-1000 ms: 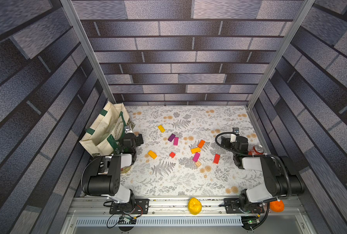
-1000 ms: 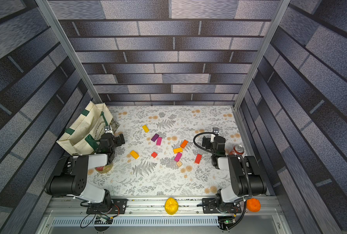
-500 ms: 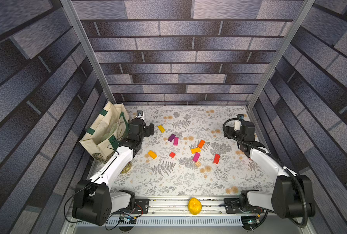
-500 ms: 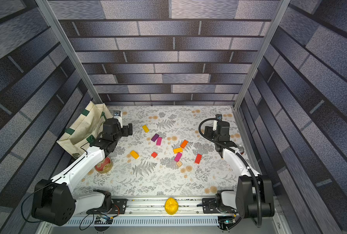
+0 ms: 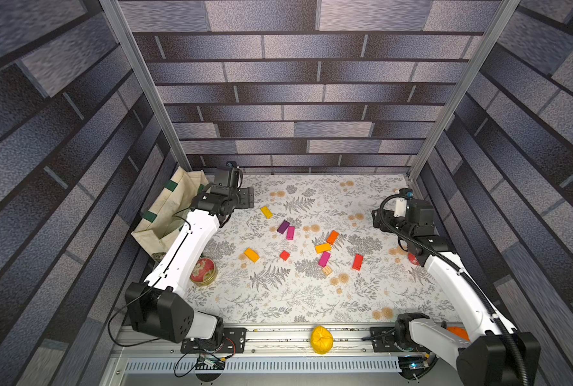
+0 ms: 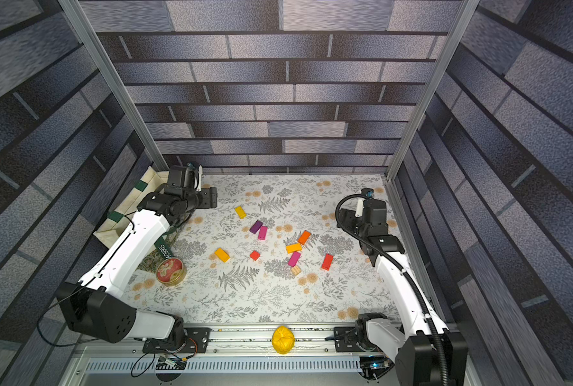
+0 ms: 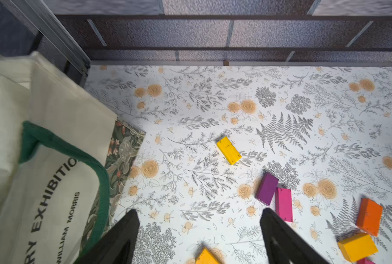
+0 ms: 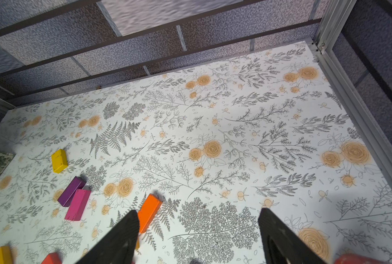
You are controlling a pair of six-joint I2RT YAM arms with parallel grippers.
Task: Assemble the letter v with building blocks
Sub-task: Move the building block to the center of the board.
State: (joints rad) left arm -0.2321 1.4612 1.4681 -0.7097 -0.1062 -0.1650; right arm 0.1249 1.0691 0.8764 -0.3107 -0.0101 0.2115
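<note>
- Closest in, a plain wooden cube (image 5: 326, 270) touches a magenta block (image 5: 324, 259); a red rectangular block (image 5: 357, 261) lies near.
- Midway, loose building blocks (image 5: 322, 247) lie scattered and unaligned on the floral tabletop (image 5: 278, 300).
- Farther, a purple block (image 5: 283, 227) touches a pink-magenta block (image 5: 290, 232); a yellow block (image 5: 266, 212) lies beyond.
- Left gripper (image 7: 199, 212) and right gripper (image 8: 197, 212): jaws spread, empty.

Ten small painted blocks lie flat and scattered on the flowered desk (image 5: 278, 300), placed here from the short red block (image 5: 284, 255). Left of it lies an amber oblong (image 5: 252, 255). Toward the back wall, a purple oblong (image 5: 283, 227) touches a magenta one (image 5: 290, 232), with a yellow oblong (image 5: 266, 212) farther still. To its right lie an orange oblong (image 5: 332, 237), a yellow-orange oblong (image 5: 322, 248), a second magenta oblong (image 5: 324, 259) with a plain wood cube (image 5: 326, 270) just at its near end, and a long red oblong (image 5: 357, 261) farthest right.
</note>
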